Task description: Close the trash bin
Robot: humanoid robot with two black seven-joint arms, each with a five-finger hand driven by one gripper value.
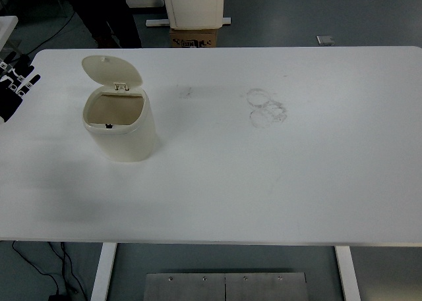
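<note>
A small cream trash bin (pixel 122 133) stands on the left part of the white table (pixel 264 182). Its round lid (pixel 111 72) is hinged at the back and stands open, tilted upward, so the bin's inside shows. My left hand (pixel 14 83) is at the picture's left edge, to the left of the bin and apart from it, with its black and white fingers (pixel 26 82) spread and holding nothing. The right arm is out of view.
Faint ring marks (pixel 266 109) and a smudge (pixel 186 91) are on the table top right of the bin. A cardboard box (pixel 194 37) and a white stand are on the floor beyond the far edge. A person's dark legs (pixel 105 14) show at the top left.
</note>
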